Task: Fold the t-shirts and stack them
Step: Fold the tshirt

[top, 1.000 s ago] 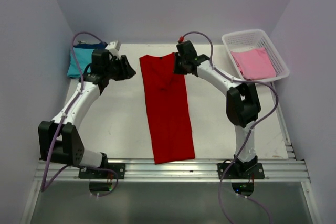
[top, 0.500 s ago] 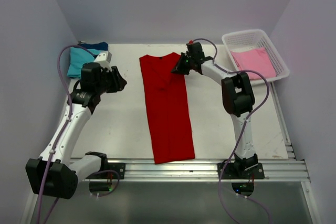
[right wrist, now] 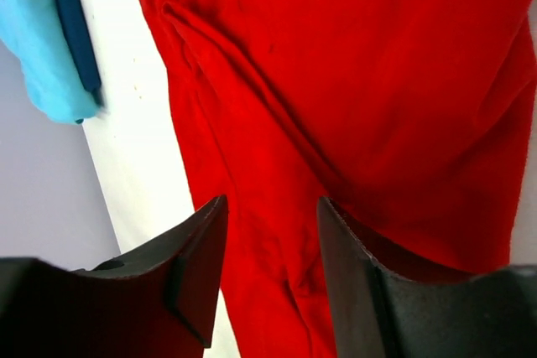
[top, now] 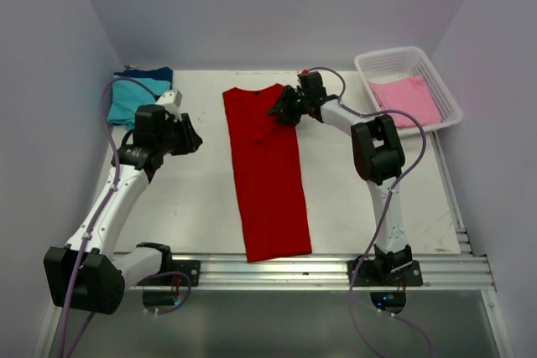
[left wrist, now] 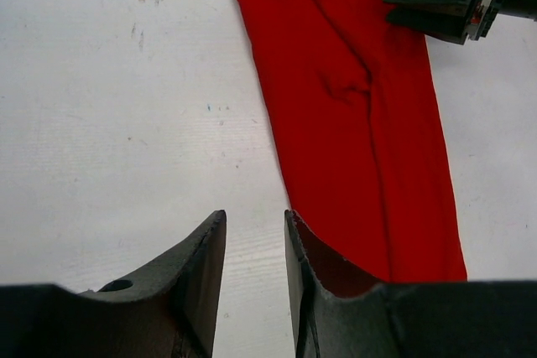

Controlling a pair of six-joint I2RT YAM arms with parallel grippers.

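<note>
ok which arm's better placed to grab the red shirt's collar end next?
Right, probably: the right fingers hang open over the red shirt near its collar; the left fingers are over bare table beside it.

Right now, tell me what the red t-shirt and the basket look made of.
Red t-shirt: soft matte cloth, possibly a cotton knit; it lies limp, with creases and folds.
Basket: probably white moulded plastic; stiff open lattice walls and a smooth rim.

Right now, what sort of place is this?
Probably a robotics lab test cell: a left arm and right arm bolted to a metal rail, a white table walled in, a red t-shirt laid out.
</note>
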